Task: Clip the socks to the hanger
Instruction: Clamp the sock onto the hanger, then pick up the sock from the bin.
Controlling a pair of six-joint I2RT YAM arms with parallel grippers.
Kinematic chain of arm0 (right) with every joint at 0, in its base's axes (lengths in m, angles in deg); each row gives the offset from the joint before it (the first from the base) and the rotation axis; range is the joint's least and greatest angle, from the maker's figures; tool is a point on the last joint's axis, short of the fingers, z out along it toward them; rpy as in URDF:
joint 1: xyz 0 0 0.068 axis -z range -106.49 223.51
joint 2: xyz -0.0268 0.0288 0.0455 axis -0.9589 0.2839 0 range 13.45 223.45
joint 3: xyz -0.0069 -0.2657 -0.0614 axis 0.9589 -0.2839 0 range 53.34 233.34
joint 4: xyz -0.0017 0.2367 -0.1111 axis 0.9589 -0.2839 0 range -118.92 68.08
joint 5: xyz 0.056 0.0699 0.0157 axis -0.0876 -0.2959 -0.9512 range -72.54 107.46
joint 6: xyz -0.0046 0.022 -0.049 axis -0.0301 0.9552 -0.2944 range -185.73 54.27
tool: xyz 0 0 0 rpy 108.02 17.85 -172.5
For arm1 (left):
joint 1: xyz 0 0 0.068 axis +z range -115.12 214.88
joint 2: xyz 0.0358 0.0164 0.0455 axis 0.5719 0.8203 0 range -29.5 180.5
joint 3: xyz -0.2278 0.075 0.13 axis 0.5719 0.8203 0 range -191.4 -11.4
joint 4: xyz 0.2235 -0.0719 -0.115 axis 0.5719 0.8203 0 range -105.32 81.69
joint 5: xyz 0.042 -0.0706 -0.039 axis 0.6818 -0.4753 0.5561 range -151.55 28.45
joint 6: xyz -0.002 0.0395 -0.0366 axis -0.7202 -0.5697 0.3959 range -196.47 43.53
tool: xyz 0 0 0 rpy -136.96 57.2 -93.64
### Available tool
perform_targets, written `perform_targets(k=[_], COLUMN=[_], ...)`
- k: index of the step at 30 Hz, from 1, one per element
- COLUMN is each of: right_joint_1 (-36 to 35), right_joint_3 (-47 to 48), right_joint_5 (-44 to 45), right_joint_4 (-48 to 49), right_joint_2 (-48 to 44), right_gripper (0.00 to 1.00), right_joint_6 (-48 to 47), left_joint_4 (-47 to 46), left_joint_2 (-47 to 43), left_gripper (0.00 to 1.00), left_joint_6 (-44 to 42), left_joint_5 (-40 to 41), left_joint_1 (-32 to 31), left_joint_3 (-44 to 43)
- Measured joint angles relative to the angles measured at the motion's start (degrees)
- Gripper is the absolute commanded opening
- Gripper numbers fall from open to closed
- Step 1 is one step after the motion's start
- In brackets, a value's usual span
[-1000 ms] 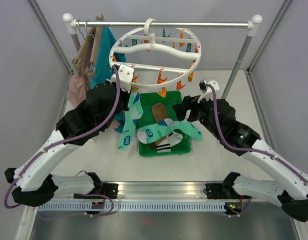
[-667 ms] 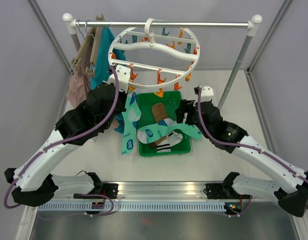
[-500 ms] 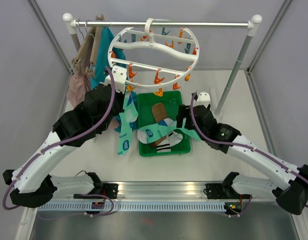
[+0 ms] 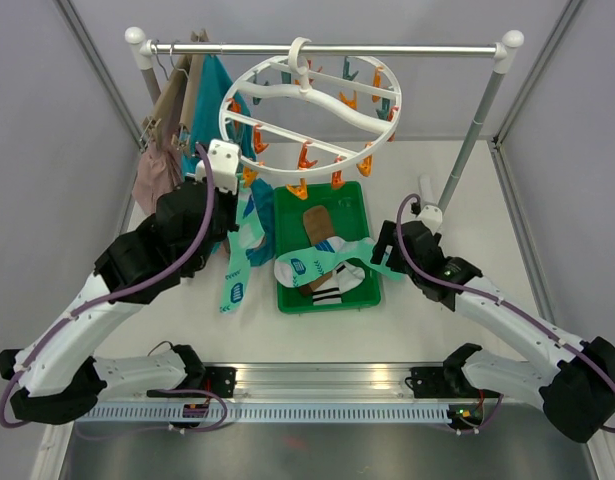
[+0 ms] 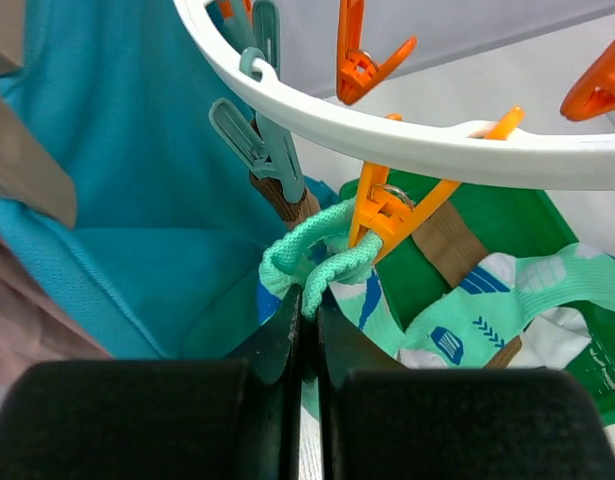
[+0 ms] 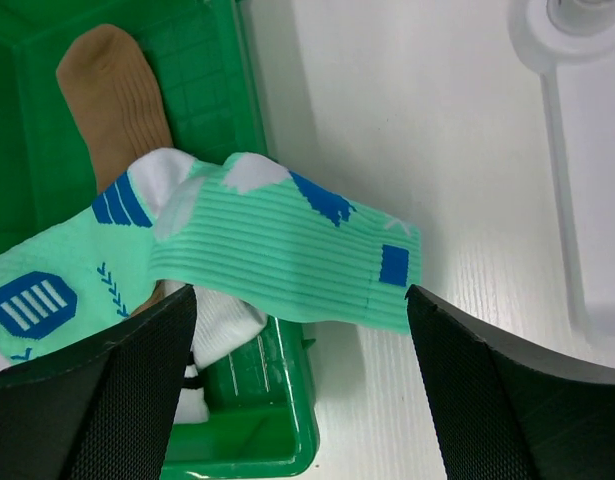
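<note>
The mint sock cuff (image 5: 312, 252), clamped by the left gripper (image 5: 305, 312) at an orange peg (image 5: 389, 212) of the hanger (image 5: 437, 152), could be dragged out if the jaws are withdrawn unopened, while the right gripper (image 6: 297, 340) is held wide and empty.

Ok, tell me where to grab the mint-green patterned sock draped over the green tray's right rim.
Grip the mint-green patterned sock's free end, past the green plastic tray's rim over the white table, straight from above: it spreads flat, clear of the other socks, under the open right gripper.

Left fingers (image 5: 277, 340) raised, apparently pinched shut, right fingers (image 6: 137, 400) low, wide apart
</note>
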Motion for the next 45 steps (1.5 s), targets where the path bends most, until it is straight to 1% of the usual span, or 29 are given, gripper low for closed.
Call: perform_targets(k=[5, 12, 20, 27, 31, 36, 40, 43, 45], right_joint_1=[0.7, 3.2, 6.1, 8.0, 9.4, 10.3, 10.9, 11.3, 11.5], right_joint_3=[-4.1, -9.2, -13.4, -17.1, -19.1, -20.2, -21.9, -23.1, -23.7], right_joint_5=[-0.5, -1.9, -5.2, -8.0, -9.9, -11.5, -12.5, -13.3, -13.8], right_joint_4=[0.7, 3.7, 8.4, 13.5, 16.4, 20.3, 23.9, 25.5, 26.3], right_joint_2=[-3.1, -6.0, -4.3, -4.0, -4.0, -3.5, -3.6, -3.6, -3.7], right_gripper=[0.93, 0.94, 0.93, 0.94, 0.92, 0.87, 0.81, 0.74, 0.65], right_joint_6=[3.4, 5.3, 6.9, 9.3, 10.8, 12.2, 13.6, 14.5, 15.1], left_joint_4=[-1.8, -5.4, -8.8, -11.3, -11.8, -12.5, -13.1, -13.5, -13.9], left_joint_2=[1.4, 1.8, 1.8, 1.5, 1.5, 1.3, 0.9, 0.7, 0.7], left_gripper=[0.02, 0.02, 0.02, 0.02, 0.02, 0.03, 0.03, 0.03, 0.03], left_joint_6=[0.0, 0.2, -0.1, -1.2, -1.4, -2.3, -3.0, -3.3, -3.5], left_joint_5=[0.0, 0.3, 2.6, 3.0, 3.0, 2.9, 2.8, 2.8, 2.8], left_joint_1=[0.8, 3.2, 4.4, 4.4, 4.4, 4.4, 4.4, 4.4, 4.4], left_joint_3=[1.8, 3.3, 3.8, 3.8, 3.8, 3.8, 3.9, 4.2, 4.7])
